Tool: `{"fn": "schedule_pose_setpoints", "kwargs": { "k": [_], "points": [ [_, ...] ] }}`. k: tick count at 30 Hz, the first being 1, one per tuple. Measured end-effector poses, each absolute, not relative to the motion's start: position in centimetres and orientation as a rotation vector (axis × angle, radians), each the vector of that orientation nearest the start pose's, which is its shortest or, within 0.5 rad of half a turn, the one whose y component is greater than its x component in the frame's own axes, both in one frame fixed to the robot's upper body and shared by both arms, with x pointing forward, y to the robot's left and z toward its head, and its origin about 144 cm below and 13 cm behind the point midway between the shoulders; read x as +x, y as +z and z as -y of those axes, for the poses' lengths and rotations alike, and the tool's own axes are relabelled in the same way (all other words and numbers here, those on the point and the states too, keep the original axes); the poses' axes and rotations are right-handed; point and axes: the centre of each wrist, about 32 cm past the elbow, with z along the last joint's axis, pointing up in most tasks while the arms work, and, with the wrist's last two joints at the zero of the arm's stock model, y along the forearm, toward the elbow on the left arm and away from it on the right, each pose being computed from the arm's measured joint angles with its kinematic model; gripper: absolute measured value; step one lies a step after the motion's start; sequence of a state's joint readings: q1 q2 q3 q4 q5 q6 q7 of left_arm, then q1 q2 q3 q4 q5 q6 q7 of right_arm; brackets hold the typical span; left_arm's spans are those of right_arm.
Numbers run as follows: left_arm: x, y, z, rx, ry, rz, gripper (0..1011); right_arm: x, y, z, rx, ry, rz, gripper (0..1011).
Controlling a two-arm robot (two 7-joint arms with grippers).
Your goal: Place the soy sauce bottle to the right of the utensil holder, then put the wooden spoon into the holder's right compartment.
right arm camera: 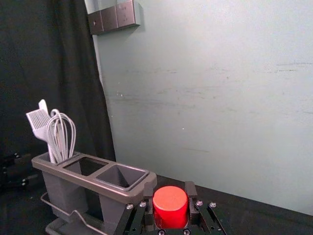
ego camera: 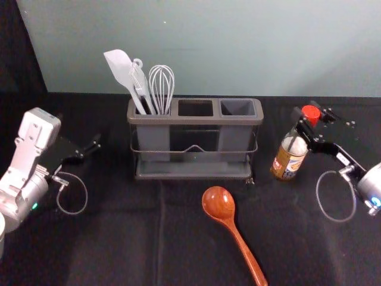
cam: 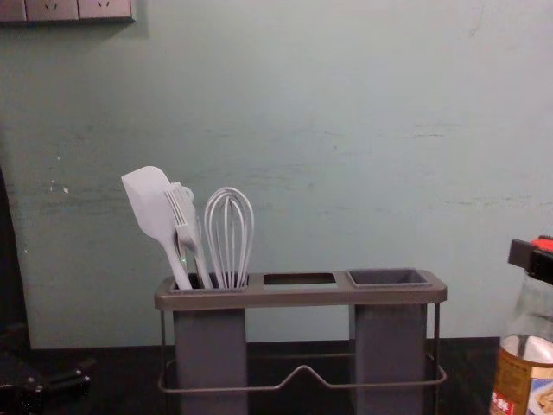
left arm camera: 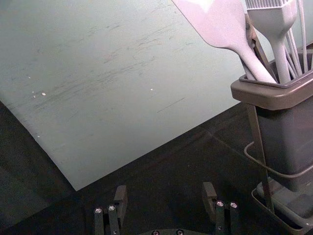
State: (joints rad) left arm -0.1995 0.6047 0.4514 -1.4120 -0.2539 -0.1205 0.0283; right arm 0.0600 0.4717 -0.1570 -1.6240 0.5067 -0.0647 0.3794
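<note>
"What do the different views give you?"

"The head view has the wooden spoon (ego camera: 219, 204) flat on the tabletop (ego camera: 119, 250), bowl towards the utensil holder (ego camera: 193, 113), handle slanting to the near edge. The right wrist view adds a switch panel (right arm camera: 115, 18) on the wall, and the left wrist view looks closely at the holder's left end."

"And the soy sauce bottle (ego camera: 289, 159)?"

"Beyond the holder's right end, towards the tabletop's right edge. The right gripper (ego camera: 306, 117) has it clamped by the top; the right wrist view puts the red cap (right arm camera: 170, 206) between the fingers. I can't tell whether its base touches the tabletop."

"And the left gripper (ego camera: 88, 149)?"

"Near the tabletop's left edge, left of the holder, fingers spread apart."

"How does the bottle look?"

"Clear glass up top, with a gold-brown label (cam: 514, 376) lower down. The spoon is glossy reddish-brown. The holder is grey-brown, with a white spatula (ego camera: 121, 67) and whisk (ego camera: 161, 86) standing in its left compartment."

"Any brand?"

"The label has a red patch with pale marks and a blue-edged picture, but the writing is too small to read."
</note>
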Motion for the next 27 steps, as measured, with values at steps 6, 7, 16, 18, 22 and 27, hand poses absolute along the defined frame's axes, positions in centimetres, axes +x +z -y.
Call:
{"fn": "schedule_pose_setpoints", "kwargs": {
  "k": [6,7,16,18,22,27],
  "points": [
    [48.9,114.0,-31.0,0.304,1.248,0.285,1005,48.0,118.4,30.3,0.101,-1.028,0.044,388],
    [48.9,114.0,-31.0,0.304,1.248,0.285,1005,48.1,118.4,30.2,0.103,-1.028,0.042,388],
    [48.9,114.0,-31.0,0.304,1.248,0.285,1005,49.1,118.1,29.6,0.114,-1.029,0.027,387],
    [48.9,114.0,-31.0,0.304,1.248,0.285,1005,49.4,118.0,29.5,0.111,-1.027,0.022,388],
    [48.9,114.0,-31.0,0.304,1.248,0.285,1005,49.7,117.8,29.3,0.106,-1.026,0.020,388],
    [48.9,114.0,-31.0,0.305,1.248,0.285,1005,50.2,117.5,29.1,0.100,-1.026,0.019,388]
  ]
}}
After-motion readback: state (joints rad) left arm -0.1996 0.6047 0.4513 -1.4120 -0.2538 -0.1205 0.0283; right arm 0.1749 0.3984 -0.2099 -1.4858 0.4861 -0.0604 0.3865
